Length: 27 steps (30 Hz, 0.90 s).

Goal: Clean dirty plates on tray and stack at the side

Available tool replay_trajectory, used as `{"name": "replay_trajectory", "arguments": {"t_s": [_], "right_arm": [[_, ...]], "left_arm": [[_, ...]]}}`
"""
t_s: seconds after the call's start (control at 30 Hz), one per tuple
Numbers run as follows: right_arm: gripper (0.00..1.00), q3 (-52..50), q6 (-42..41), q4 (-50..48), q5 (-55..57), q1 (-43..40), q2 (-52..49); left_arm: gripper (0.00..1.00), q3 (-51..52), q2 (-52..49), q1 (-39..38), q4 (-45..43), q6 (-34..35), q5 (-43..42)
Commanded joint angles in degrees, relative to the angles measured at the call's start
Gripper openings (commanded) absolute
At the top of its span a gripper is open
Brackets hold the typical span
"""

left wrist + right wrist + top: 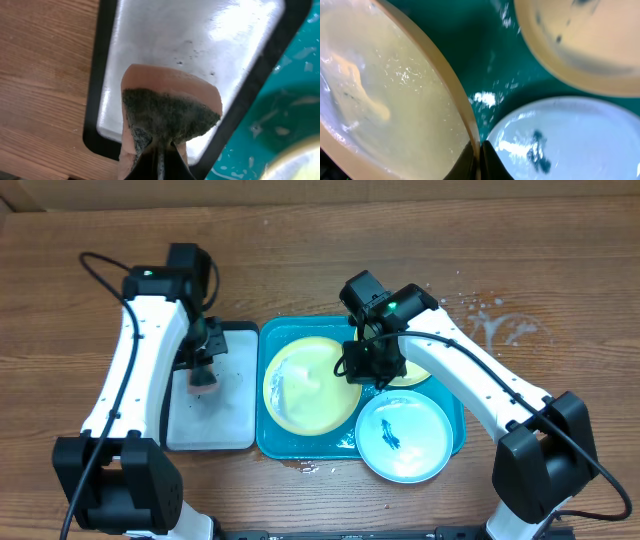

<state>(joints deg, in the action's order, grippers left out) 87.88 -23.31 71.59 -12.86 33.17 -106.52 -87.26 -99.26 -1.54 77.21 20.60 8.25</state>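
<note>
The turquoise tray (pixel 268 438) holds two plates. A large yellow-green plate (pixel 305 385) is held above its left half, wet and glossy (pixel 395 100). My right gripper (pixel 366 370) is shut on that plate's right rim (pixel 479 157). A pale blue plate (pixel 405 437) with a dark smear (pixel 538 150) sits at the tray's front right. A second yellow-green plate (pixel 585 40) with dark specks lies at the back right, partly hidden under my right arm. My left gripper (pixel 160 162) is shut on a pink sponge (pixel 170 107) with a dark scouring face.
The sponge (pixel 203 380) hangs over a smaller white tray with a black rim (pixel 210 425), left of the turquoise tray. Water droplets lie on the wooden tabletop (pixel 505 330) at the back right and by the tray's front edge.
</note>
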Motion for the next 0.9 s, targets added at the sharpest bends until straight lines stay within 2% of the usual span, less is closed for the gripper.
{"name": "replay_trajectory", "arguments": {"t_s": [0.0,0.2,0.37,0.57,0.87], "right_arm": [[0.04,1.44,1.55,3.13,-10.25,-1.20,0.15],[0.04,1.44,11.47,6.75,-23.10,-1.53,0.15],[0.04,1.36,10.91,-1.20,-21.66,-1.55,0.15],[0.04,1.36,5.05,-11.69,-2.84,-1.55,0.15],[0.04,1.40,4.85,-13.22,15.65,-1.53,0.15]], "left_arm": [[0.04,-0.22,0.00,2.89,0.24,-1.81,-2.89],[0.04,-0.22,0.00,6.08,-0.74,-4.11,-8.33],[0.04,-0.22,0.00,6.12,-0.68,-4.15,-8.81],[0.04,-0.22,0.00,6.12,-0.92,-4.37,-9.60],[0.04,-0.22,0.00,6.12,-1.09,-4.37,-9.60]]}}
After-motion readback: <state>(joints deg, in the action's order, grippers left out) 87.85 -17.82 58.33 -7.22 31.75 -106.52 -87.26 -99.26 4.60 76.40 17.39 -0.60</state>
